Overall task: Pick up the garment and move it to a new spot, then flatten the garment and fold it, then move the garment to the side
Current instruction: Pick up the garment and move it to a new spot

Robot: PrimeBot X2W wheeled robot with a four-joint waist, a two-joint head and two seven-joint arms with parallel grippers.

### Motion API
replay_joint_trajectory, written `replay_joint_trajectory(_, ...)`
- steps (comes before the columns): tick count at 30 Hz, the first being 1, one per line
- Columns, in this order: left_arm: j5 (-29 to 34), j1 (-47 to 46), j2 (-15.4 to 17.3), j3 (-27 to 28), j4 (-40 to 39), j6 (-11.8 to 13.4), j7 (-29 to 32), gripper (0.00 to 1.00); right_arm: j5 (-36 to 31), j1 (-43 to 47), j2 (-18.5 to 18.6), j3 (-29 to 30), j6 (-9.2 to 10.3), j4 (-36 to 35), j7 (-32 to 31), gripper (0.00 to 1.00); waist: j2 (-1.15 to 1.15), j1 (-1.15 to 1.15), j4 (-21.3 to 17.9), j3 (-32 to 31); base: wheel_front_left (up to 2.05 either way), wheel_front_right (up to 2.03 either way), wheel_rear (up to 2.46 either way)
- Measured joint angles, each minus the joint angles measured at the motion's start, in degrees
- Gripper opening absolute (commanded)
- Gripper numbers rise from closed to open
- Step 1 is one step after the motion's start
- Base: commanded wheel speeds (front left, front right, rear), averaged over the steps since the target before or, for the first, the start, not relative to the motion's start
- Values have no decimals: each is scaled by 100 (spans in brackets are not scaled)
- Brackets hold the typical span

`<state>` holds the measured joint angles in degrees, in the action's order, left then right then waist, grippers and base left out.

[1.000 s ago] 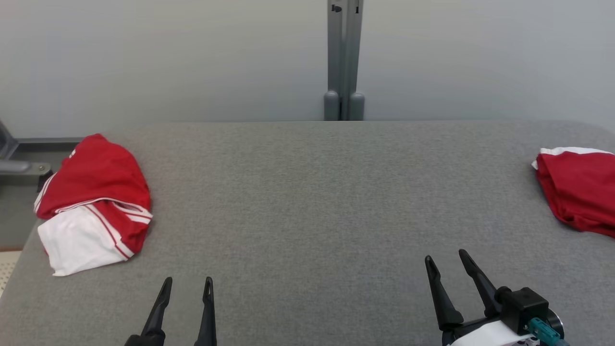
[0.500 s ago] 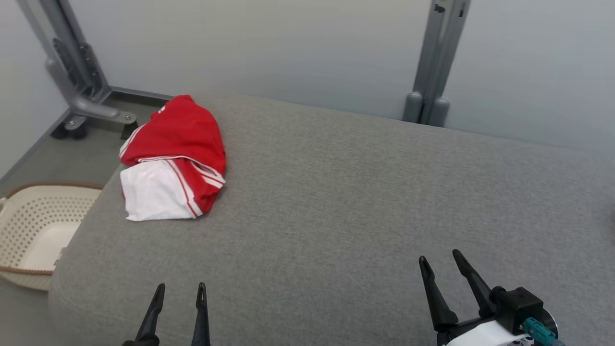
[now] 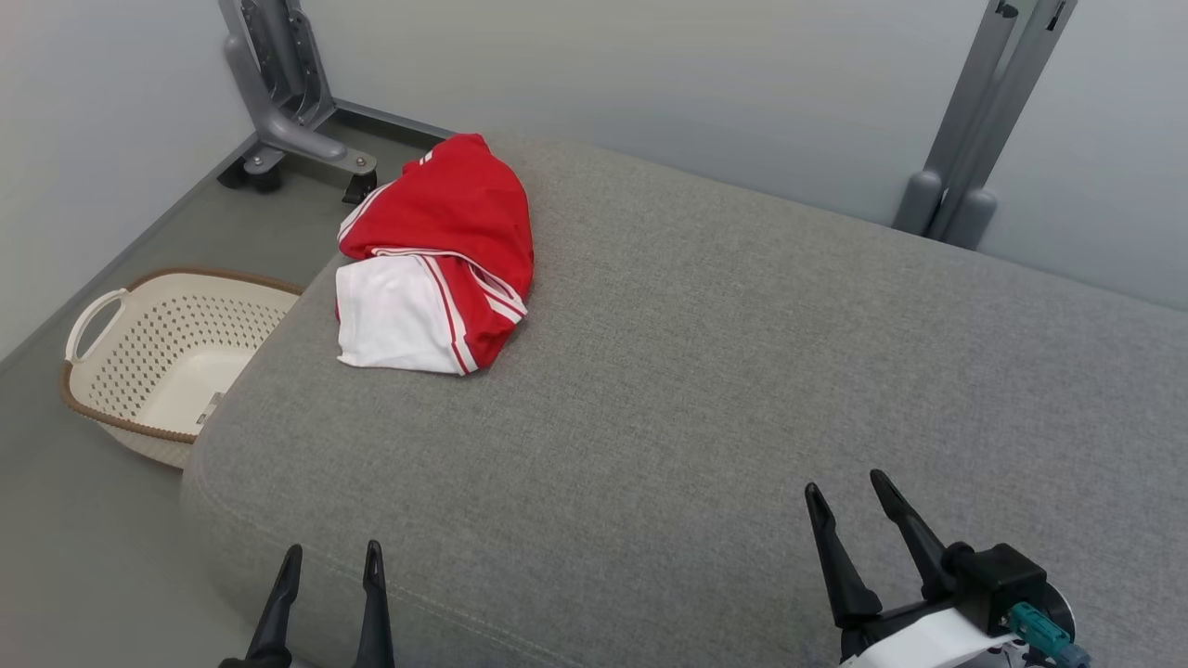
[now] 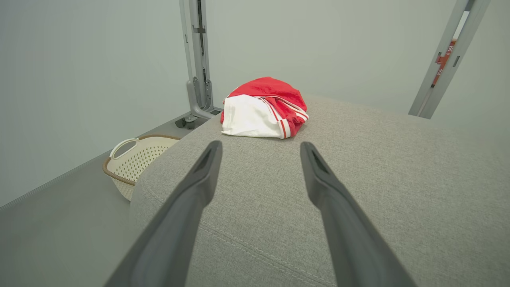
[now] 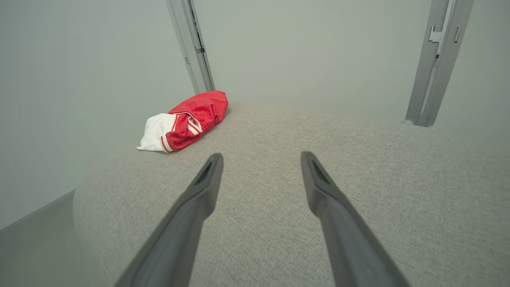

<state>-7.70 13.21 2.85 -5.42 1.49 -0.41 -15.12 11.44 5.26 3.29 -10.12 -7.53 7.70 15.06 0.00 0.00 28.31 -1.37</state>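
The cream laundry basket (image 3: pixel 158 343) sits on the floor ahead and to the left of the left gripper (image 3: pixel 334 549), just beside the rounded left end of the gray fabric-covered desk (image 3: pixel 705 353). It has perforated walls, a brown rim and a looped handle at its far-left end. Its pale bottom is in plain sight, with one small grayish patch on it, too small to tell.

The garment (image 3: pixel 436 250), red with white panels and white stripes, lies bunched on the desk's far left corner. It is well ahead of the left gripper and far ahead and to the left of the right gripper (image 3: pixel 845 482). It is apart from both grippers and outside the basket.

In the left wrist view, the left gripper (image 4: pixel 261 144) is released, its two dark fingers spread wide over the desk's near edge. The garment (image 4: pixel 259 105) lies straight ahead of them and the basket (image 4: pixel 135 159) lower to their left.

In the right wrist view, the right gripper (image 5: pixel 261 155) is likewise released above the bare fabric, with the garment (image 5: pixel 187 119) ahead and to its left.

A gray metal stand (image 3: pixel 278 111) rises from the floor beyond the garment.
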Motion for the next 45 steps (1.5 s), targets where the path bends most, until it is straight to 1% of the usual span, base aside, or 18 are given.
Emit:
replay_joint_trajectory(5,-263,-153,2,-137,-115,175,0,100,-59,-201,221,11,0,-75,0,100,0,0,27,287,0,0,0)
replay_joint_trajectory(7,-350,-343,3,-224,-153,257,0,100,-100,-298,342,33,0,-102,0,100,0,0,13,462,0,0,0)
replay_joint_trajectory(11,-501,-810,2,-365,-148,322,0,100,-116,-462,525,129,0,-162,0,100,0,0,-61,846,0,0,0)
replay_joint_trajectory(13,-423,-1095,2,-403,-115,354,0,100,-131,-504,604,136,0,-183,0,100,0,0,-100,1018,0,0,0)
replay_joint_trajectory(14,-221,-1277,4,-425,-75,378,0,100,-142,-544,648,134,0,-192,0,100,0,0,-123,1113,0,0,0)
replay_joint_trajectory(15,-146,-1432,3,-454,-32,393,-1,100,-151,-580,679,134,0,-202,0,100,0,0,-141,1186,0,0,0)
replay_joint_trajectory(19,-134,-2300,1,-355,263,520,-1,100,-168,-742,826,164,0,-276,0,100,0,0,-234,1516,0,0,0)
replay_joint_trajectory(21,-133,-2731,0,-264,633,519,-2,100,-193,-831,892,165,0,-297,0,100,0,0,-282,1664,0,0,0)
replay_joint_trajectory(22,-133,-2968,2,-208,933,453,0,100,-199,-884,928,157,0,-309,0,100,0,0,-312,1745,0,0,0)
replay_joint_trajectory(23,-137,-3210,3,-146,1241,427,0,100,-203,-931,964,164,0,-319,0,100,0,0,-344,1821,0,0,0)
replay_joint_trajectory(25,-204,-3746,70,-45,2097,352,36,100,-210,-1004,994,212,0,-343,0,100,0,0,-419,1961,0,0,0)
replay_joint_trajectory(28,-397,-4418,115,116,3172,319,380,100,-222,-1043,1028,265,0,-370,0,100,0,0,-547,2113,0,0,0)
replay_joint_trajectory(32,-657,-5119,155,289,4277,234,601,100,-256,-1056,1060,331,0,-432,0,100,0,1,-734,2276,0,0,0)
replay_joint_trajectory(35,-850,-5397,170,382,4972,114,737,100,-268,-1056,1067,342,0,-467,0,100,0,0,-869,2371,0,0,0)
replay_joint_trajectory(38,-949,-5626,227,431,5516,-8,737,100,-269,-1056,1077,368,0,-515,0,100,0,0,-975,2467,0,0,0)
replay_joint_trajectory(45,-1081,-5967,240,459,6373,-169,592,100,-281,-1058,1104,393,0,-546,0,100,0,1,-1085,2623,0,0,0)
